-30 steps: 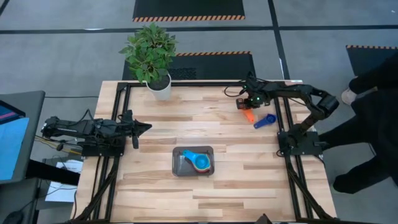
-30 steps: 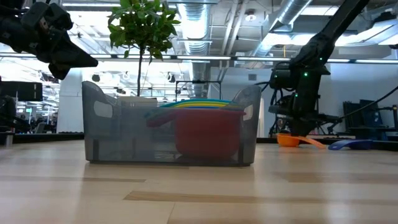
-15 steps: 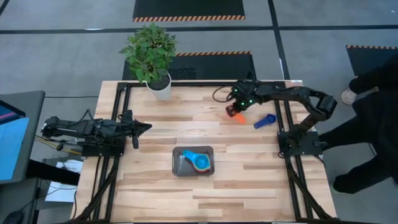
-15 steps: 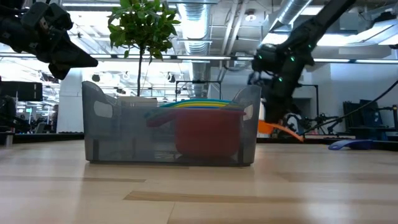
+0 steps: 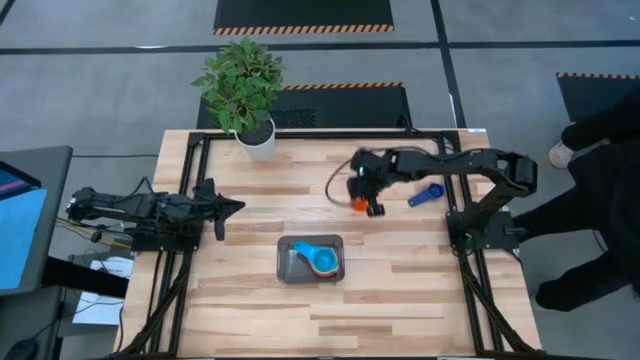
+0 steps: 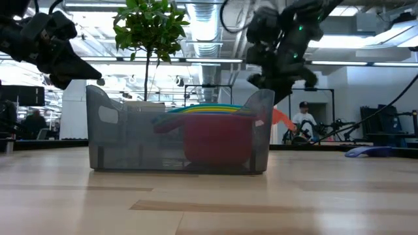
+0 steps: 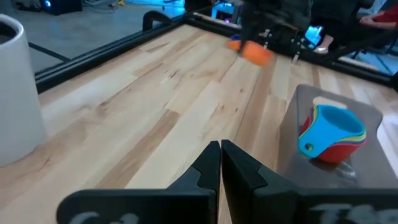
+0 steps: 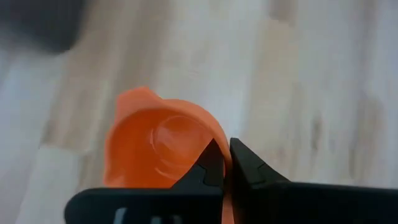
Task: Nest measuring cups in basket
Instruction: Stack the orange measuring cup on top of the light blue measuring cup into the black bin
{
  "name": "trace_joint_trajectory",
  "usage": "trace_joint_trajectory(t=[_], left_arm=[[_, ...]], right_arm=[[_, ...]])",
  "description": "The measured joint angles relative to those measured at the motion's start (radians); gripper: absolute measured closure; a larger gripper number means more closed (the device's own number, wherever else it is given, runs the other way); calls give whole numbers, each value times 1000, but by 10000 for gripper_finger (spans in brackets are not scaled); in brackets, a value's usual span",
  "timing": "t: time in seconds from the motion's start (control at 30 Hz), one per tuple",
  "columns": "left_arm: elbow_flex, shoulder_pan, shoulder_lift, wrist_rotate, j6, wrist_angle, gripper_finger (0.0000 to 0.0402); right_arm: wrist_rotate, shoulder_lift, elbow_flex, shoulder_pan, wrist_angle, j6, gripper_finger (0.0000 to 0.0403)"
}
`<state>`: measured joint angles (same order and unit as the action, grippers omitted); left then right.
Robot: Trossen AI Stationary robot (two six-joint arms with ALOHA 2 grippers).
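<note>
Right claw (image 5: 368,195) pinched on orange cup (image 5: 358,203) rim, aloft far-right of basket (image 5: 288,270). Basket mid-surface, cups stacked inside. Advice: centre over stack, handle aligned, lower before release. Left claw (image 5: 228,205) shut, idle left.

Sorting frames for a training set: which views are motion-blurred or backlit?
High view: right claw smeared. Low view: bright ceiling lights silhouette both arms. Left wrist view: small orange plastic measuring cup soft. Right wrist view: wooden table streaked.

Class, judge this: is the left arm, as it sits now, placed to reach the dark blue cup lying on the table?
Probably not: the left gripper waits far across from the dark blue cup, with the right gripper between them.
</note>
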<state>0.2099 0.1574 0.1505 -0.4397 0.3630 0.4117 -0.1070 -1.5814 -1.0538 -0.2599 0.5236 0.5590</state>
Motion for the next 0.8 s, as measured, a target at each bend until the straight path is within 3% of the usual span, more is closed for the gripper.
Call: trace_joint_trajectory(t=[0.3, 0.47, 0.8], left_arm=[[-12, 0, 0, 32, 41, -9, 402], [-12, 0, 0, 39, 41, -16, 401], [-12, 0, 5, 36, 44, -75, 401]], right_arm=[[114, 0, 0, 241, 93, 235, 391], [117, -15, 1, 356, 201, 235, 389], [134, -118, 0, 575, 130, 98, 387]])
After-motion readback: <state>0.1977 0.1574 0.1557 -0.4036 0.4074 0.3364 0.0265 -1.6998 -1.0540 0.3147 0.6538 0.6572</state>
